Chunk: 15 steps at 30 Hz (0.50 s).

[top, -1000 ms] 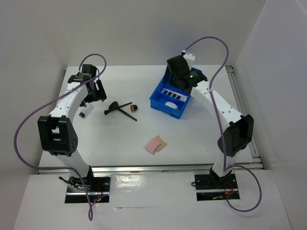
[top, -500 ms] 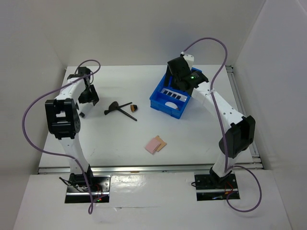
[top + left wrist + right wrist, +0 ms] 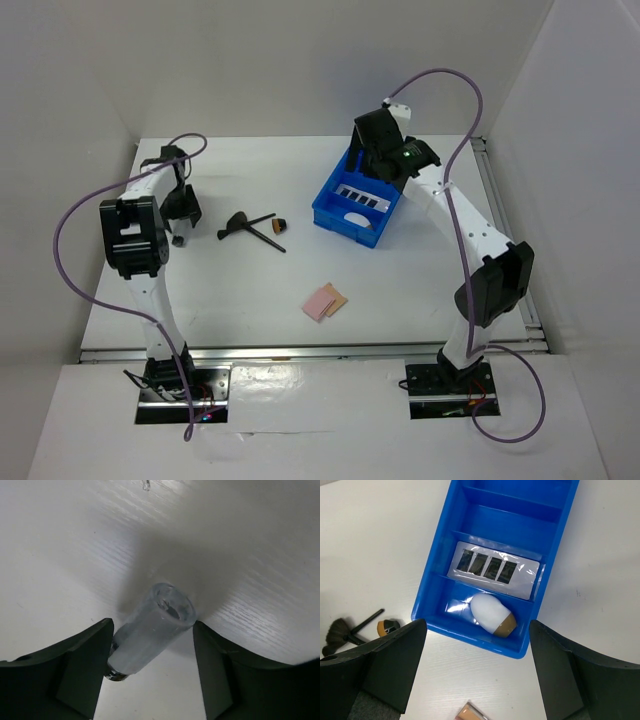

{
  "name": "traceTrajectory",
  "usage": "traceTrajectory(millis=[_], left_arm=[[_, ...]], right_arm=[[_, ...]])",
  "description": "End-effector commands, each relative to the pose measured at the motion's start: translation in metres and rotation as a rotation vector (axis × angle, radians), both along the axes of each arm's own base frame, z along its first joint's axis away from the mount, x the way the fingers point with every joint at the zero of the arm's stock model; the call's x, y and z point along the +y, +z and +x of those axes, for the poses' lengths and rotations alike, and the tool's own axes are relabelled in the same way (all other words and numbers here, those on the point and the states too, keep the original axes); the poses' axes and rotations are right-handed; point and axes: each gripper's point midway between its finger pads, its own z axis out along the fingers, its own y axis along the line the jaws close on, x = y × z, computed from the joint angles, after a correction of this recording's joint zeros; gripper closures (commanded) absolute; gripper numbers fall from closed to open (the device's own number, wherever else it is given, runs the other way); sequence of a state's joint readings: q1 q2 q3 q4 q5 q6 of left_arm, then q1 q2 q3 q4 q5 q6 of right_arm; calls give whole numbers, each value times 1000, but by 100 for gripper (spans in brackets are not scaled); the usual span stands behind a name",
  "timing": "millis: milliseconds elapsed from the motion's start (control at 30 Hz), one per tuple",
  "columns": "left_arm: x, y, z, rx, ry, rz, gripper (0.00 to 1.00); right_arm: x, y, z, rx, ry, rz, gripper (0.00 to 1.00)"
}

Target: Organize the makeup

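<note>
In the left wrist view a frosted clear tube (image 3: 150, 630) with a dark cap lies slanted on the table, touching both fingers of my left gripper (image 3: 152, 650), which is closing on it. From above, this gripper (image 3: 181, 228) is at the table's left edge. My right gripper (image 3: 476, 630) hangs open over the blue tray (image 3: 440, 555), holding nothing. In the tray lie a white sponge with a tan tip (image 3: 492, 614) and a white palette with four dark pans (image 3: 492, 569). Black brushes (image 3: 250, 225) lie left of the tray. Pink and tan pads (image 3: 324, 301) lie nearer the front.
The tray (image 3: 330, 212) sits at the back right, its two far compartments empty. White walls close in the left, back and right sides. A metal rail (image 3: 320, 350) runs along the near edge. Purple cables loop above both arms.
My left arm has swung toward the table's left edge and come down over the tube, and its jaws have narrowed onto it. The right gripper has barely shifted above the tray.
</note>
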State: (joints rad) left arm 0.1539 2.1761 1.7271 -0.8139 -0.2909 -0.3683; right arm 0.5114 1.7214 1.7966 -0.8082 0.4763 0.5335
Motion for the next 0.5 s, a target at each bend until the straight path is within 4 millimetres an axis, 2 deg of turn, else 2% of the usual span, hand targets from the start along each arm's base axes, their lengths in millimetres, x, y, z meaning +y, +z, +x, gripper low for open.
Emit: traceTrajectory(millis=[0, 67, 100, 133, 200, 233, 300, 333, 367, 467], left_arm=[[-10, -7, -4, 17, -18, -65, 28], [-12, -5, -6, 8, -21, -74, 38], [-16, -2, -7, -1, -16, -92, 55], [-18, 1, -6, -12, -20, -102, 64], [-29, 7, -5, -28, -35, -162, 75], [-33, 19, 1, -64, -45, -182, 80], [-48, 35, 3, -97, -64, -241, 80], [-57, 48, 9, -133, -89, -257, 80], [-66, 69, 12, -179, -101, -276, 80], [-118, 119, 26, -305, -227, -369, 82]], right_arm=[[-6, 12, 7, -19, -31, -8, 10], [-5, 9, 8, -10, -36, -7, 10], [-5, 9, 8, -10, -36, -7, 10], [-5, 7, 9, 0, -36, -12, 10], [-5, 9, 8, -2, -42, -4, 10], [-4, 5, 10, 5, -42, -9, 10], [-4, 9, 11, -4, -42, -3, 10], [-4, 12, 10, -4, -42, -3, 10], [-5, 12, 10, -3, -34, -13, 10], [-7, 15, 12, -8, -38, -3, 10]])
